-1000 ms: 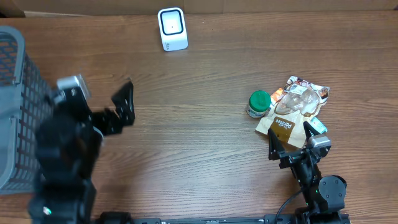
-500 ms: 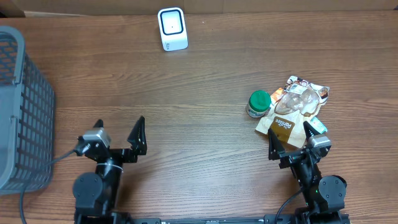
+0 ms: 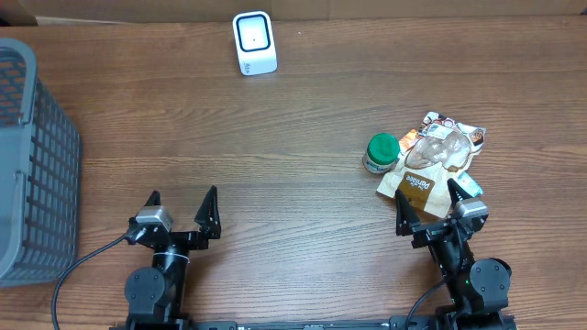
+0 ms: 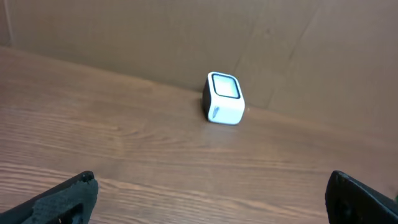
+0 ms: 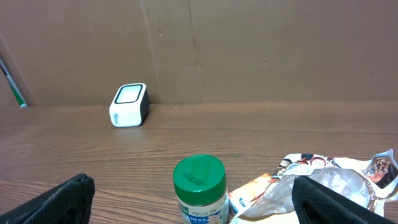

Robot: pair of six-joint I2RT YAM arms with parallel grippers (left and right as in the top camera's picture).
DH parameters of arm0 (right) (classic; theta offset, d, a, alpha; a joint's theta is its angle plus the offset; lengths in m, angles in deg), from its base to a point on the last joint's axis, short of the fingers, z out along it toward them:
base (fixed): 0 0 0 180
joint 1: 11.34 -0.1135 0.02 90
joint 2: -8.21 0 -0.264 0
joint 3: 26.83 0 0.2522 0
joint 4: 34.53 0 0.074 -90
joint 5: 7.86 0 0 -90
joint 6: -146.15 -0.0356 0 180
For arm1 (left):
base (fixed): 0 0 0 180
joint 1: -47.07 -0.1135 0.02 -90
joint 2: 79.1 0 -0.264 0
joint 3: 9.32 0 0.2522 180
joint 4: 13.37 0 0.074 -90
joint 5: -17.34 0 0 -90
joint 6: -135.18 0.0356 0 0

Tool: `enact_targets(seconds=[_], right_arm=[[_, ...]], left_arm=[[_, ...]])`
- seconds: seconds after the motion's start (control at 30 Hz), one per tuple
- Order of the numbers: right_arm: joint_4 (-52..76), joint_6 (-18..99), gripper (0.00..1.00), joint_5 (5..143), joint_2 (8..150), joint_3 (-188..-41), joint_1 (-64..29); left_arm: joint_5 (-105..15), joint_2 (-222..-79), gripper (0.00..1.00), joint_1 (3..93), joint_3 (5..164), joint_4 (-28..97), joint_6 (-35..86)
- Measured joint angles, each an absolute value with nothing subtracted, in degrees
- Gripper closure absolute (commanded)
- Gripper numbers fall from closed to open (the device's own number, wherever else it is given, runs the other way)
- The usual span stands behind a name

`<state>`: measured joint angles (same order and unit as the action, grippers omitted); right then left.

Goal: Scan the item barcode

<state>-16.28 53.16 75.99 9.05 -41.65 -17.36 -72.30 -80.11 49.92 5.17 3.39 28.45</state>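
The white barcode scanner [image 3: 254,42] stands at the table's far edge, and shows too in the left wrist view [image 4: 224,98] and the right wrist view [image 5: 129,104]. The items lie at the right: a green-lidded jar [image 3: 381,153] and a pile of snack packets [image 3: 431,165]. My right gripper [image 3: 428,209] sits open just in front of the pile, with the jar [image 5: 199,186] and packets [image 5: 329,186] ahead between its fingers [image 5: 62,199]. My left gripper [image 3: 181,209] is open and empty at the front left, its fingers [image 4: 68,196] wide apart above bare wood.
A grey mesh basket [image 3: 27,165] stands at the left edge of the table. A cardboard wall runs behind the scanner. Bare wooden table [image 3: 293,119] lies between the scanner and the left gripper.
The left arm has drawn back from beside the basket and come lower at the front left, jaws still open. The right arm and the items have not moved.
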Motion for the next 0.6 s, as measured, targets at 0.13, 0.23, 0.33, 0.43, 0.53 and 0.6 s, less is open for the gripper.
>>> enact_targets(seconds=[0.13, 0.23, 0.33, 0.43, 0.53, 0.6], right_arm=[[-16.28, 53.16, 0.0, 75.99, 9.05, -41.65, -17.36], [-16.3, 53.18, 0.0, 75.99, 9.05, -41.65, -17.36], [-16.28, 53.16, 0.0, 75.99, 9.05, -41.65, -17.36], [-16.33, 53.16, 0.0, 75.99, 9.05, -41.65, -17.36], [-16.28, 53.14, 0.0, 75.99, 9.05, -41.65, -17.36], [-16.28, 53.16, 0.0, 75.99, 9.05, -41.65, -17.36]], left_arm=[[-72.41, -80.11, 0.0, 49.92, 5.08, 3.92, 31.21], [-71.49, -80.09, 0.01, 49.92, 5.02, 4.73, 35.12], [-70.2, -80.07, 0.0, 49.92, 5.02, 4.64, 39.36], [-69.41, -80.07, 0.0, 49.92, 5.02, 4.62, 42.35], [-69.06, -80.07, 0.0, 49.92, 5.02, 4.59, 43.82], [-68.93, -80.07, 0.01, 49.92, 5.02, 4.59, 44.25]])
